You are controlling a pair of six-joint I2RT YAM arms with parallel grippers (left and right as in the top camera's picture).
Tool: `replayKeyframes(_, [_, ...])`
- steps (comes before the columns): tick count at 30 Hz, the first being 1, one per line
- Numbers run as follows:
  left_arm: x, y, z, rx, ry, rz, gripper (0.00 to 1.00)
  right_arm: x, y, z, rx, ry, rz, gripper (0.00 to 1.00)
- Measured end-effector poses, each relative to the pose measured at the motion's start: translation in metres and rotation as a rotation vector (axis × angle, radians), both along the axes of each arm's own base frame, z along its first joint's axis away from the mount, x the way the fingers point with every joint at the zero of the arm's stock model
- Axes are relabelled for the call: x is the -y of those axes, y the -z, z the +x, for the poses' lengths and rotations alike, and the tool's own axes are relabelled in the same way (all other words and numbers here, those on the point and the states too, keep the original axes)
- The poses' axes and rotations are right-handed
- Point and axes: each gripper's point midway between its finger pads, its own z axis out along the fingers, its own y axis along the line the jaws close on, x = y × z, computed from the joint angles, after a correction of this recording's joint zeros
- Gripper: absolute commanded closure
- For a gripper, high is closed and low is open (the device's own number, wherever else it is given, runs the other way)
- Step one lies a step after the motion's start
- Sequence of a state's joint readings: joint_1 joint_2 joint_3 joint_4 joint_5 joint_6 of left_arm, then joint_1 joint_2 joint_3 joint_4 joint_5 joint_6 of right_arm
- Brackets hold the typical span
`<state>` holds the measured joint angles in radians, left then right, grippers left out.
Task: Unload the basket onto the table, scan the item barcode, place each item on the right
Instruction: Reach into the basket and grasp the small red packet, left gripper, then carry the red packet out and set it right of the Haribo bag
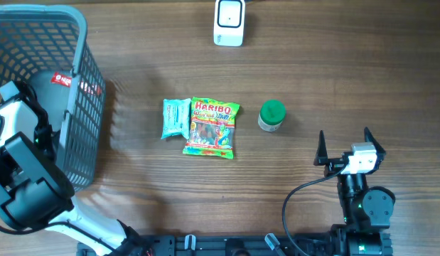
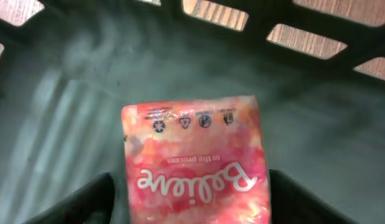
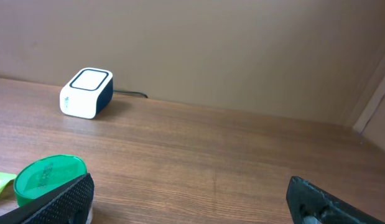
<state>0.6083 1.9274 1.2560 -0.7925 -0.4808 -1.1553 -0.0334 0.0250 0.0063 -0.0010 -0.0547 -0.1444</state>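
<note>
Packet, glossy pink and orange, with white script lettering reading upside down and a row of small recycling marks along its far edge. It lies on the basket floor between the left gripper fingers; whether they clamp it cannot be told. Right gripper spread wide, scanner ahead to its left.

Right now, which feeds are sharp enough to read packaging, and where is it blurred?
Overhead: even light, Haribo bag logo legible. Left wrist: dim inside the basket, pink packet soft-focused, its large script and the smaller "In the process" readable. Right wrist: scanner crisp, green lid at the edge slightly soft.
</note>
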Motion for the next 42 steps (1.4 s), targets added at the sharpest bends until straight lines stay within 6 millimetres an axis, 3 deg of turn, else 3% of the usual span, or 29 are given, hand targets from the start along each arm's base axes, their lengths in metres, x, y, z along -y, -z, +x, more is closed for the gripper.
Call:
replayKeyframes(5, [0.002,-0.003,-0.005,-0.035,0.032,-0.010,0.65,0.000,0.000,0.000,0.000,0.000,0.000,0.00])
replayKeyframes(7, [0.003,-0.013,-0.006,-0.025,0.040,-0.002,0.63,0.000,0.000,0.000,0.000,0.000,0.000,0.00])
replayKeyframes(10, [0.002,-0.067,-0.003,0.091,0.054,0.076,0.63,0.000,0.000,0.000,0.000,0.000,0.000,0.01])
replayKeyframes(12, [0.007,-0.121,-0.003,0.228,0.075,0.146,0.64,0.000,0.000,0.000,0.000,0.000,0.000,0.00])
replayKeyframes(14, [0.026,-0.184,-0.004,0.425,0.141,0.199,0.63,0.000,0.000,0.000,0.000,0.000,0.000,0.00])
replayKeyframes(16, [0.054,-0.234,-0.004,0.606,0.225,0.230,0.63,0.000,0.000,0.000,0.000,0.000,0.000,0.00])
replayKeyframes(18, [0.112,-0.285,0.005,0.838,0.412,0.202,0.62,0.000,0.000,0.000,0.000,0.000,0.000,0.00])
replayKeyframes(20, [0.181,-0.311,0.020,0.990,0.634,0.097,0.62,0.000,0.000,0.000,0.000,0.000,0.000,0.00])
replayKeyframes(22, [0.249,-0.316,0.033,1.049,0.847,-0.054,0.62,0.000,0.000,0.000,0.000,0.000,0.000,0.00])
replayKeyframes(24, [0.306,-0.304,0.046,1.018,1.010,-0.183,0.60,0.000,0.000,0.000,0.000,0.000,0.000,0.00])
replayKeyframes(25, [0.345,-0.290,0.052,0.972,1.117,-0.266,0.60,0.000,0.000,0.000,0.000,0.000,0.000,0.00])
replayKeyframes(26, [0.390,-0.264,0.061,0.884,1.221,-0.353,0.60,0.000,0.000,0.000,0.000,0.000,0.000,0.00])
replayKeyframes(29, [0.472,-0.186,0.070,0.644,1.373,-0.484,0.60,0.000,0.000,0.000,0.000,0.000,0.000,0.00])
replayKeyframes(31, [0.526,-0.117,0.059,0.454,1.437,-0.574,0.59,0.000,0.000,0.000,0.000,0.002,0.000,0.00])
replayKeyframes(33, [0.565,-0.071,0.045,0.356,1.481,-0.646,0.59,0.000,0.000,0.000,0.000,0.002,0.000,0.00])
replayKeyframes(34, [0.578,-0.045,0.031,0.280,1.480,-0.681,0.58,0.000,0.000,0.000,0.000,0.002,0.000,0.00])
replayKeyframes(35, [0.584,-0.034,0.023,0.246,1.472,-0.697,0.55,0.000,0.000,0.000,0.000,0.002,0.000,0.00])
replayKeyframes(38, [0.595,0.000,0.002,0.142,1.434,-0.722,0.12,0.000,0.000,0.000,0.000,0.002,0.000,0.00])
replayKeyframes(39, [0.596,0.001,-0.001,0.139,1.429,-0.724,0.02,0.000,0.000,0.000,0.000,0.002,0.000,0.00])
replayKeyframes(42, [0.595,0.001,-0.004,0.126,1.420,-0.719,0.00,0.000,0.000,0.000,0.000,0.002,0.000,0.00])
